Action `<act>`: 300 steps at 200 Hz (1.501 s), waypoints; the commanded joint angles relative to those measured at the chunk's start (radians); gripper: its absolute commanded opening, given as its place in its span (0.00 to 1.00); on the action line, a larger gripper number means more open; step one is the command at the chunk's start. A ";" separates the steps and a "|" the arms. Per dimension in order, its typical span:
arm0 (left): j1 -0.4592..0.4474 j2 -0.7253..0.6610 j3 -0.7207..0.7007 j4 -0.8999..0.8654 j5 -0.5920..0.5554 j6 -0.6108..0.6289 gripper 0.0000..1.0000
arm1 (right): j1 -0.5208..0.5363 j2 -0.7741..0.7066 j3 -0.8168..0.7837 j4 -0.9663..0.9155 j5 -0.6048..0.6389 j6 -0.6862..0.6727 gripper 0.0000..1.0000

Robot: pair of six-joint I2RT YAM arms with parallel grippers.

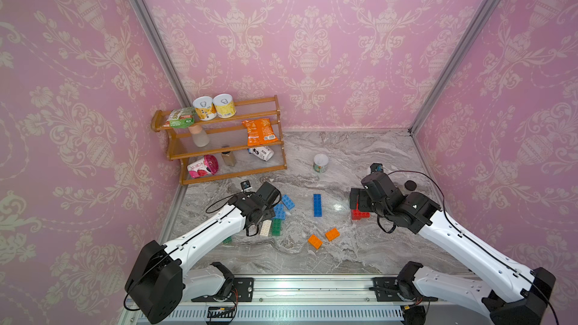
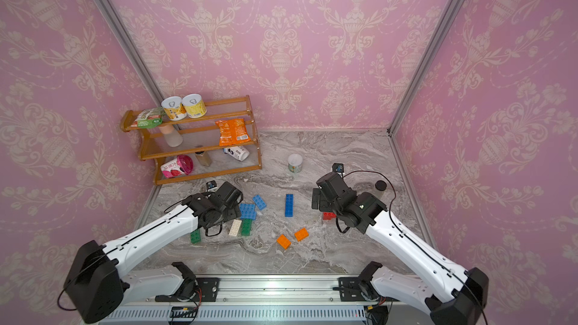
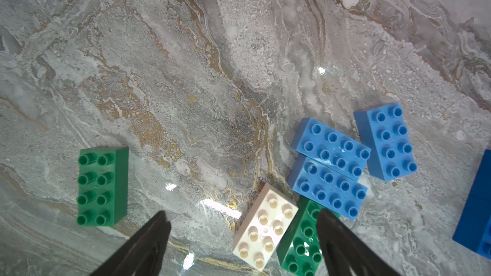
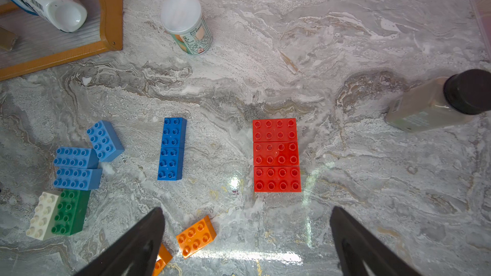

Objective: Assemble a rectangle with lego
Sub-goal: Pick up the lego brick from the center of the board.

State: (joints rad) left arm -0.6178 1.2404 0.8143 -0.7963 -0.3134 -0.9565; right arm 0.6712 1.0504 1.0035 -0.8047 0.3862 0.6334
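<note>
Three red lego bricks point(image 4: 276, 155) lie side by side as one block, beyond my open right gripper point(image 4: 247, 209), which holds nothing. Two orange bricks point(image 4: 196, 236) lie by its one finger. Two dark blue bricks point(image 4: 172, 148) lie end to end mid-table. My left gripper point(image 3: 241, 216) is open over a white brick point(image 3: 265, 228) that touches a green brick point(image 3: 301, 240); one finger point(image 3: 332, 232) overlaps the green one. Three light blue bricks point(image 3: 329, 150) lie just beyond, two of them pressed together. A lone green brick point(image 3: 102, 185) lies apart, beside my left arm.
A wooden three-tier rack point(image 1: 237, 175) with tins, packets and bottles stands at the back left. A white-lidded jar point(image 1: 321, 163) stands behind the bricks. A black-capped bottle point(image 4: 435, 104) stands near the right wall. A metal rail point(image 1: 312, 286) runs along the front edge.
</note>
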 commanded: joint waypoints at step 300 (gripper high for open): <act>0.016 0.010 0.004 0.119 0.126 0.328 0.12 | 0.005 -0.036 0.081 -0.111 0.151 0.038 1.00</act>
State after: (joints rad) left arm -0.6033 1.3529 0.7494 -0.7025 -0.1596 -0.7826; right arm 0.6712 1.0420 1.0489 -0.8536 0.4892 0.6369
